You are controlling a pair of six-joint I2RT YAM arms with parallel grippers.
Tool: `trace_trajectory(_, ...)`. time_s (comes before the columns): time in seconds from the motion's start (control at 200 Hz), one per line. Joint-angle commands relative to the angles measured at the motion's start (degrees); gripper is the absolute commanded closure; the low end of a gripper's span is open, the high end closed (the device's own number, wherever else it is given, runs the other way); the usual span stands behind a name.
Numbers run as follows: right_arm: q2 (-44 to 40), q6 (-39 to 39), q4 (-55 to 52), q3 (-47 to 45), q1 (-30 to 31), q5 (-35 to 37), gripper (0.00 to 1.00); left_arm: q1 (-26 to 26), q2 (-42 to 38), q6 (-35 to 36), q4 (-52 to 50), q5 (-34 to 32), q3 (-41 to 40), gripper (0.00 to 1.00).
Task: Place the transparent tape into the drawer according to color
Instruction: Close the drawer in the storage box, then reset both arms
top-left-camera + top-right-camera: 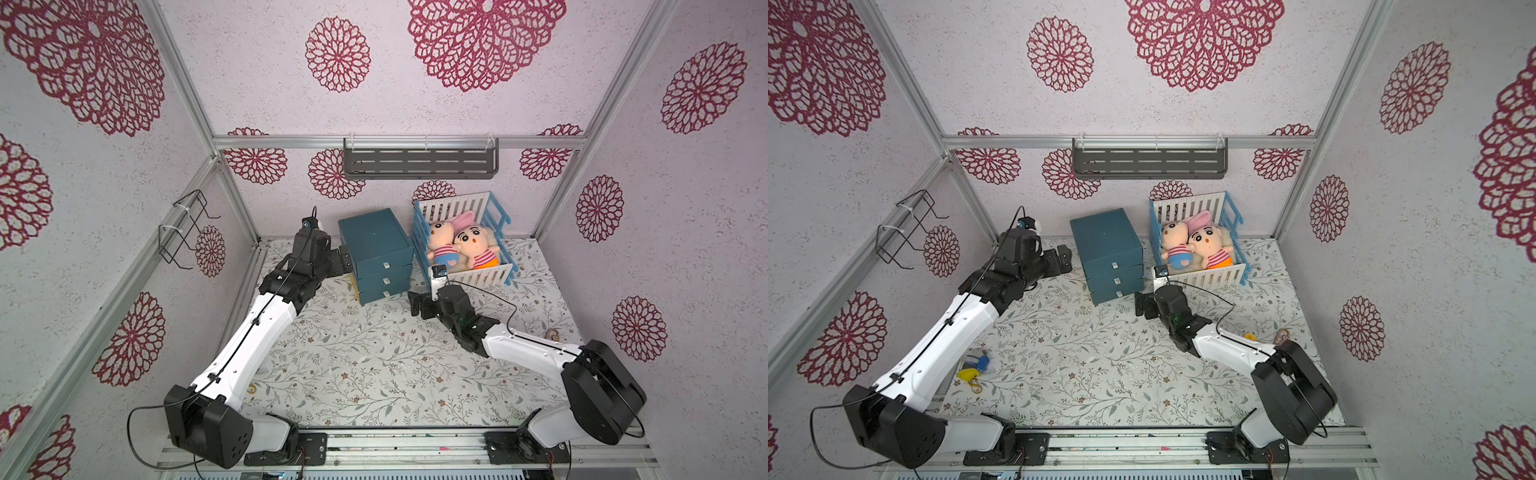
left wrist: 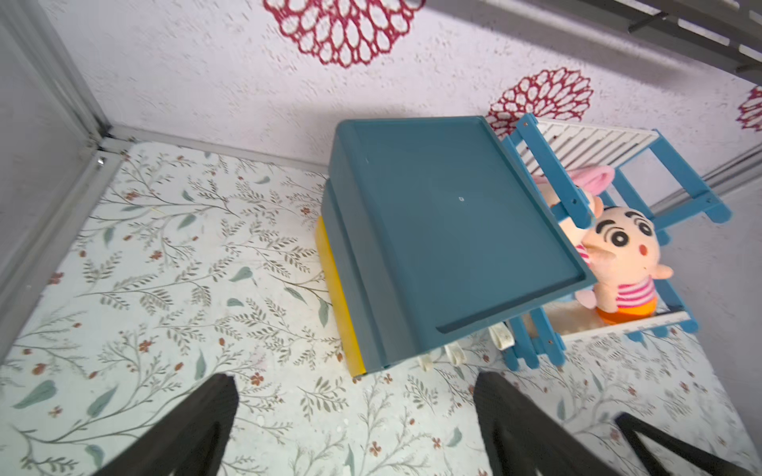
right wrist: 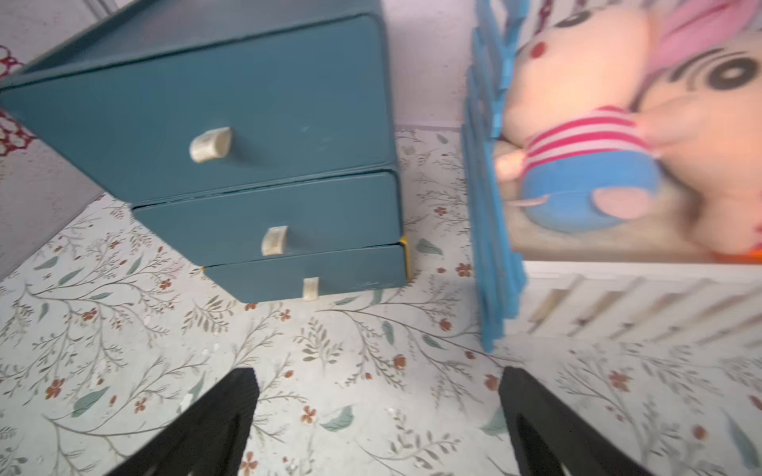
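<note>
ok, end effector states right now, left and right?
Left end effector: open, holding nothing.
Right end effector: open, holding nothing.

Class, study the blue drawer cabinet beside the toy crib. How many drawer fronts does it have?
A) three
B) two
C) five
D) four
A: the right wrist view shows the drawer cabinet with three stacked fronts, each with its own pale handle.

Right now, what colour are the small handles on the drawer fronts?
The handles are cream white; the right wrist view shows them best.
</note>
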Motion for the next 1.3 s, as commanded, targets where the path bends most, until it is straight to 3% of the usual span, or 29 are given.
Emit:
trace_trajectory(0.0, -6.96, -3.61, -2.21, -2.15, -3.99, 1.45, 0.01, 0.26, -1.91, 3.33, 5.91, -6.72, -6.29, 0.03)
trace_trajectory(0.265, -16.19, -6.29, 0.27, -7.92, -16.91, 6.25, 0.01, 2.5, -4.57, 10.53, 19.42, -16.52, -20.96, 0.02)
trace_trajectory(0.5, -18.13, -11.05, 25.42, -22.66, -26.14, 5.18, 0.01, 7.73, -4.64, 15.74, 37.56, -15.92, -31.89, 0.02)
trace_trajectory(0.686, -10.84, -12.81, 41.16, -28.6, -27.49, 5.91, 0.01, 11.78, -1.51, 24.38, 49.87, -17.07, -36.52, 0.03)
trace_trajectory(0.876, -3.21, -15.41, 60.48, -34.66, -27.5, 6.52, 0.01, 18.18, 0.93, 22.49, 58.45, -5.66, -40.48, 0.03)
trace_trajectory(1.011, 1.85, -15.59, 66.53, -35.7, -27.63, 5.32, 0.01, 18.57, 2.97, 23.27, 58.36, -6.79, -41.4, 0.02)
trace_trajectory(1.111, 6.54, -16.65, 75.9, -38.3, -27.65, 4.2, 0.01, 19.15, 4.87, 22.84, 66.84, -6.85, -45.74, 0.03)
trace_trajectory(1.291, 6.25, -15.81, 75.38, -38.47, -27.7, 5.8, 0.01, 21.44, 9.53, 20.83, 76.76, -5.62, -49.08, 0.03)
